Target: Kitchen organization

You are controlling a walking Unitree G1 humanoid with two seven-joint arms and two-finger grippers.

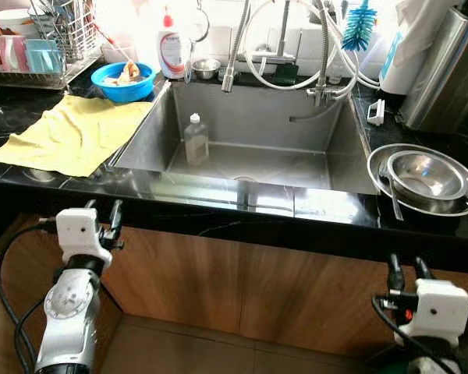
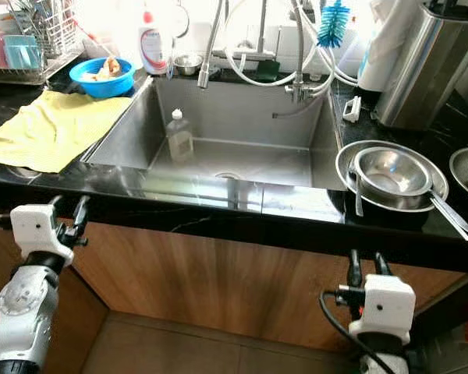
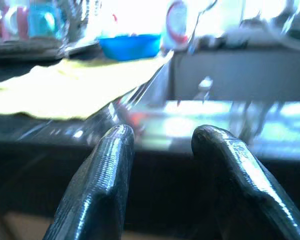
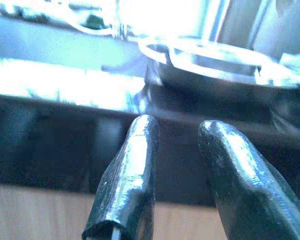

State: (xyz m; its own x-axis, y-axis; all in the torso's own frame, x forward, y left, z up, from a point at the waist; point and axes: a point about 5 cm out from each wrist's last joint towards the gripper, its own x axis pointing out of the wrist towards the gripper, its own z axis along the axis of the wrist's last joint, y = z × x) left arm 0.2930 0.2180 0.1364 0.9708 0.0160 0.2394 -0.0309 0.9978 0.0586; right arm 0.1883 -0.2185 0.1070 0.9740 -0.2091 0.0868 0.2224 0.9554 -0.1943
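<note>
A steel sink (image 1: 312,128) is set into the black counter in front of me, and a small clear bottle (image 1: 196,139) stands upright inside it. A yellow cloth (image 1: 74,132) lies on the counter to the left. Behind the cloth is a blue bowl (image 1: 125,80) with food scraps. Stacked steel bowls (image 1: 425,178) with a utensil sit on the counter to the right. My left gripper (image 1: 103,209) is open below the counter's front edge, by the sink's left corner. My right gripper (image 1: 405,265) is open below the edge, under the steel bowls. Neither holds anything.
A dish rack (image 1: 39,47) with cups stands at the back left. A white soap bottle (image 1: 171,47), a small steel bowl (image 1: 206,68), the hose taps and a blue brush (image 1: 359,23) line the back. A tall steel container (image 1: 444,70) stands at the back right. Wooden cabinet fronts (image 1: 242,280) lie below.
</note>
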